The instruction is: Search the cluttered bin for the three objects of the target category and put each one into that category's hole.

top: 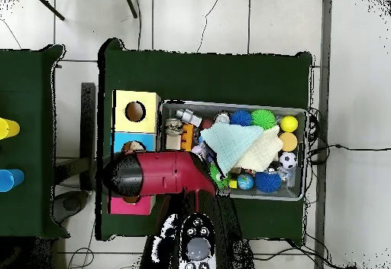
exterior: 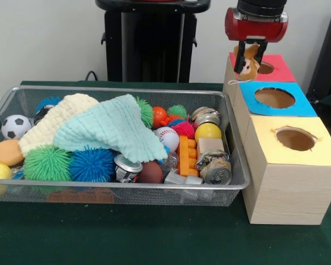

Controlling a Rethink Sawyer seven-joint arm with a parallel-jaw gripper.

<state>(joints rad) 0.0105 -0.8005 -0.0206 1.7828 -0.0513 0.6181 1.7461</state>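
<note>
Monkey: I see the brown monkey [exterior: 246,62] hanging upright, long axis vertical, tan face toward the camera, just above the near-left edge of the red panel.
Fingers: my gripper [exterior: 247,55] has its fingers clenched on the monkey.
Hole: the round hole [exterior: 265,68] in the red panel sits just right of the monkey.
Arm: from overhead, the red arm [top: 160,174] covers the red box.
Bin: the wire-mesh basket [exterior: 234,182] lies left of the boxes on the green worktop [exterior: 154,237].

bin [exterior: 234,138]: silver wire mesh, shiny metal;
cloths [exterior: 113,130]: soft waffle-textured fabric;
box [exterior: 289,193]: pale matt wood;
cans [exterior: 215,171]: dented glossy metal
</note>
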